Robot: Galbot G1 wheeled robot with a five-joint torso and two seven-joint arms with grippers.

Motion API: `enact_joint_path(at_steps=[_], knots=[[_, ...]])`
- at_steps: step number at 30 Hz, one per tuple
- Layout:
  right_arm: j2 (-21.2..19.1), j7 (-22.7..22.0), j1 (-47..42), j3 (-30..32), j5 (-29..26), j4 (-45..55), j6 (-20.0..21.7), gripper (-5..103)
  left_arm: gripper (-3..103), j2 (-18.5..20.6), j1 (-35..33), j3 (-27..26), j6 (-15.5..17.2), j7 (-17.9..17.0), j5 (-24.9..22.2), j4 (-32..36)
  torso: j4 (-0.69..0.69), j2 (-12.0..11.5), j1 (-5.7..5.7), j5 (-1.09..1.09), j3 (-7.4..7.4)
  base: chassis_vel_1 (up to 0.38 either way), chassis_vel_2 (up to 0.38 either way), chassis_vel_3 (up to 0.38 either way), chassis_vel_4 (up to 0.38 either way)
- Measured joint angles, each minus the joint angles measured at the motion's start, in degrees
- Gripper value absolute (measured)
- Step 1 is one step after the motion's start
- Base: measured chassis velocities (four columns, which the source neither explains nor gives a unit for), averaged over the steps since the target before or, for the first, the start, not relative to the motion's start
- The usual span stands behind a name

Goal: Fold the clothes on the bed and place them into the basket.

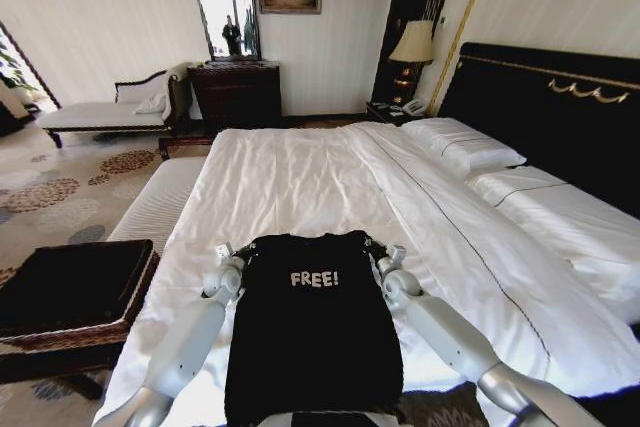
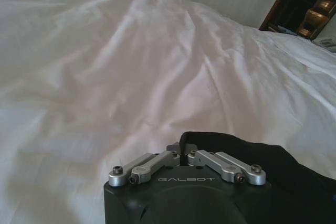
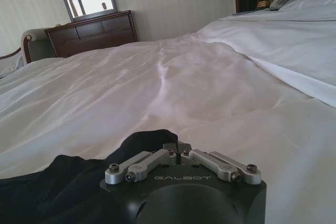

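Occupying most of the scene, the bed (image 1: 330,177) carries a white duvet, with pillows (image 1: 465,142) against the black headboard (image 1: 560,107). The T-shirt (image 1: 312,337) lies flat on the near end of the bed, chest up, white lettering "FREE!" legible; its lower hem is cut off by the head view's edge. The basket (image 1: 75,292) stands on a dark wooden bench just beside the bed's left edge, level with the T-shirt, partly cropped. The left gripper (image 1: 228,253) is pressed together on the T-shirt's left shoulder corner; the right gripper (image 1: 392,253) pinches the right shoulder corner. Both wrist views show "GALBOT" on the gripper housing, with fingertips visible at the edge of the black fabric.
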State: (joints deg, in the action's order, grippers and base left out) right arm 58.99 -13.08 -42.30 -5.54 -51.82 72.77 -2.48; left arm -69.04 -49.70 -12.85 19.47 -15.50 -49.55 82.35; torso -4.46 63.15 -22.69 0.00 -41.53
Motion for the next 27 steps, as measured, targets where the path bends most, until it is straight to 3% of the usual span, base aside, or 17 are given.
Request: enact_joint_path(at_steps=[4,5,9,10,12,14,16,17,19,21,22,23,24,25,26,27], knots=[[0.2,-0.8,0.1,-0.4,0.5,-0.5,0.0,0,-2,-0.4,-0.5,-0.5,1.0,-1.4,-0.7,0.5,-0.01,0.0,0.0,0.0,0.0,0.0,0.0,0.0,0.0],[0.1,-1.3,-0.1,-0.5,1.0,-0.2,-0.2,0,9,-0.7,-1.0,-0.9,1.8,-2.5,-1.2,1.4,0.0,0.0,-0.01,0.0,0.0,0.0,0.0,0.0,0.0],[-0.5,-1.7,-1.4,-0.3,2.2,2.0,-0.7,5,20,-0.8,-2.2,-2.0,3.0,-3.7,-1.4,2.9,0.0,0.0,0.0,0.0,0.0,0.0,0.0,0.0,0.0],[-1.0,-2.0,-2.7,0.7,2.9,3.7,-0.9,16,25,-0.8,-3.1,-3.3,3.7,-4.4,-1.5,4.4,-0.01,0.0,-0.01,0.0,0.0,0.0,0.0,0.0,0.0],[-1.5,-2.3,-3.8,1.7,3.4,5.2,-1.0,16,30,-0.7,-4.1,-4.4,4.1,-4.8,-1.7,5.9,-0.01,0.0,0.0,-0.01,0.0,0.0,0.0,0.0,0.0],[-2.8,-2.6,-6.2,3.8,4.8,8.3,-1.6,26,35,-0.2,-6.2,-7.2,4.5,-5.5,-2.0,9.2,-0.01,0.0,0.0,-0.01,0.0,0.0,0.0,0.0,0.0],[-4.2,-2.7,-9.1,6.5,6.5,12.3,-3.1,37,46,0.1,-9.4,-11.5,4.7,-6.1,-3.4,15.5,-0.01,0.0,0.0,0.0,0.01,0.0,0.0,0.0,0.0],[-4.2,-2.7,-9.1,6.5,6.5,12.3,-3.1,37,46,0.1,-9.4,-11.5,4.7,-6.1,-3.4,15.5,-0.01,0.0,0.0,0.0,0.01,0.0,0.0,0.0,0.0],[-5.7,-2.4,-13.1,9.8,5.5,19.2,-4.2,49,57,0.0,-14.5,-16.6,5.0,-6.7,-5.5,23.8,-0.01,0.0,0.0,0.01,0.02,0.0,0.0,0.0,0.0],[-6.0,-2.3,-14.2,10.3,4.4,20.8,-4.3,49,63,0.0,-16.5,-17.9,5.0,-6.7,-5.0,25.8,-0.02,0.0,0.01,0.01,0.02,0.0,0.0,0.0,0.0],[-6.4,-2.1,-15.9,10.8,2.3,23.6,-4.3,54,63,-0.1,-20.0,-19.7,4.5,-6.2,-2.8,27.7,-0.02,0.0,0.01,0.0,0.02,0.0,0.0,0.0,0.0],[-6.4,-2.0,-17.3,10.7,1.0,25.4,-4.2,59,74,-0.3,-23.9,-21.2,3.0,-4.3,0.4,28.8,-0.01,0.0,0.02,-0.01,0.02,0.0,0.0,0.0,0.0],[-6.4,-1.9,-18.2,10.4,1.0,26.2,-4.0,65,74,-0.6,-27.5,-22.6,1.5,-1.7,3.1,29.1,0.01,0.0,0.02,-0.02,0.02,0.0,0.0,0.0,0.0],[-6.2,-1.9,-18.9,10.0,2.2,26.4,-3.9,70,79,-0.9,-30.2,-23.5,0.2,0.7,5.0,29.2,0.04,0.0,0.02,-0.02,0.02,0.0,0.0,0.0,0.0],[-6.2,-1.9,-18.9,10.0,2.2,26.4,-3.9,70,79,-0.9,-30.2,-23.5,0.2,0.7,5.0,29.2,0.04,0.0,0.02,-0.02,0.02,0.0,0.0,0.0,0.0],[-5.9,-1.9,-19.9,9.2,6.0,26.3,-3.9,75,84,-1.5,-33.6,-24.8,-2.2,4.8,7.6,29.2,0.05,0.0,0.02,-0.02,0.01,0.0,0.0,0.0,0.0]])
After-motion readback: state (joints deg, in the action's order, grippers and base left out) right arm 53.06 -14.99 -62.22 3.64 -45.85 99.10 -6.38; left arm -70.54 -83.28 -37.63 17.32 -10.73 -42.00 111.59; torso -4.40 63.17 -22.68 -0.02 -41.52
